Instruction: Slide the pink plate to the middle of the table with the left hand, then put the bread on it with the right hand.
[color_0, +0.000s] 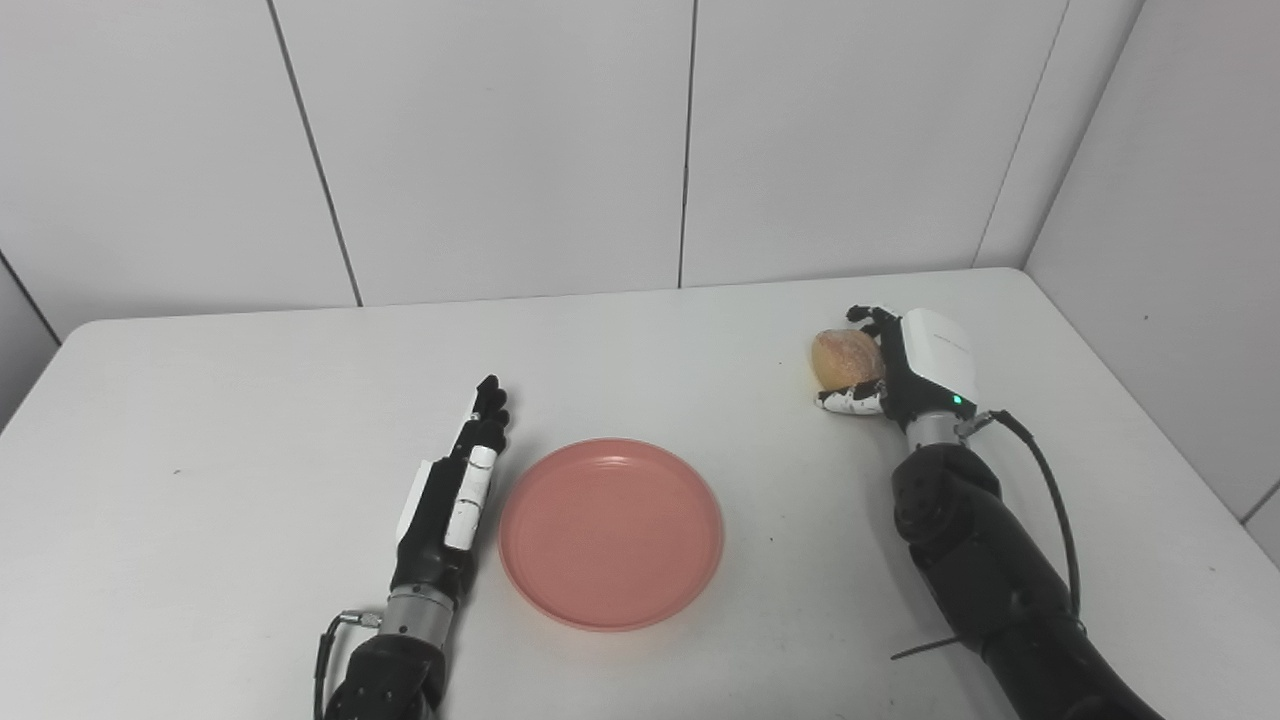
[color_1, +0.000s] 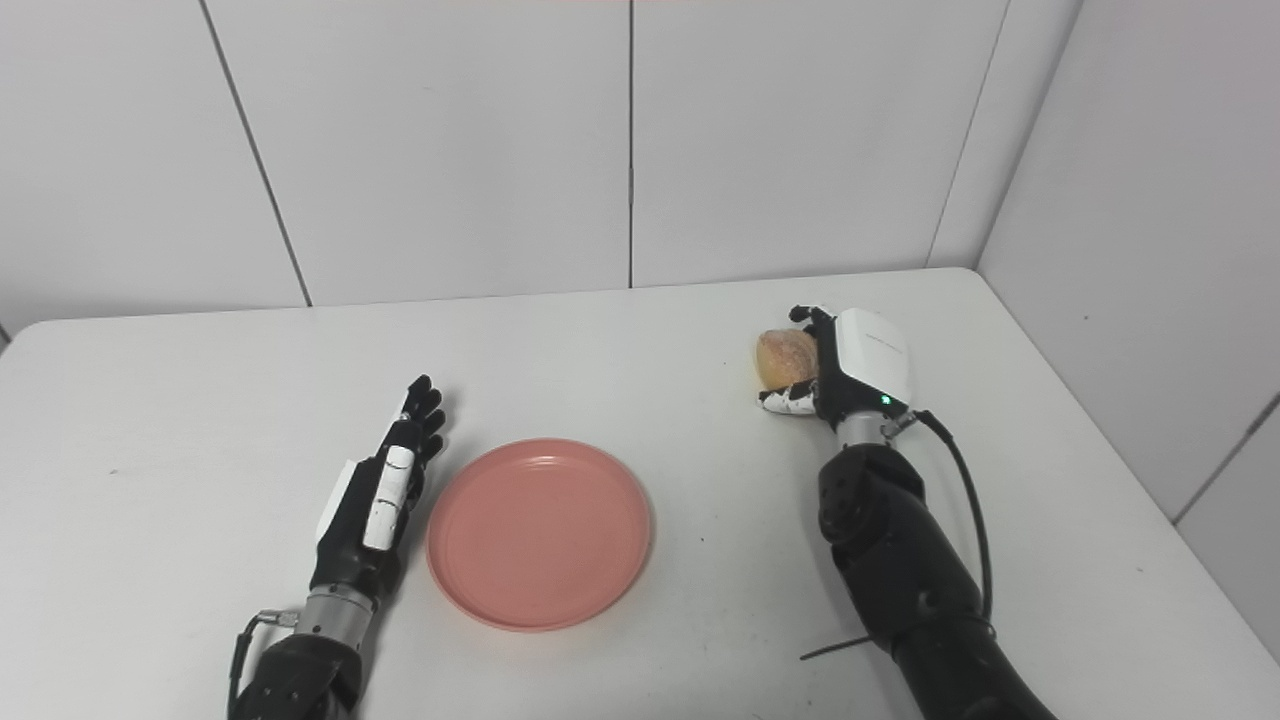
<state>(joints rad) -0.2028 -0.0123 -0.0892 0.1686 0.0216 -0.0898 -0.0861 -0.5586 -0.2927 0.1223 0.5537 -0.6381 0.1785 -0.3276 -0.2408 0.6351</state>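
A round pink plate (color_0: 611, 532) lies flat on the white table (color_0: 250, 400), near the front and close to the middle. My left hand (color_0: 458, 484) rests just left of the plate's rim, fingers straight and pointing away, holding nothing. Whether its edge touches the rim is unclear. At the right, a round brown bread roll (color_0: 845, 358) sits at table height with my right hand (color_0: 905, 368) wrapped around its right side, fingers curled over the top and thumb beneath it. The roll's far right side is hidden by that hand.
White wall panels (color_0: 500, 150) stand behind the table and along its right side. A black cable (color_0: 1050, 490) loops off the right forearm. The table's back edge runs close behind the bread.
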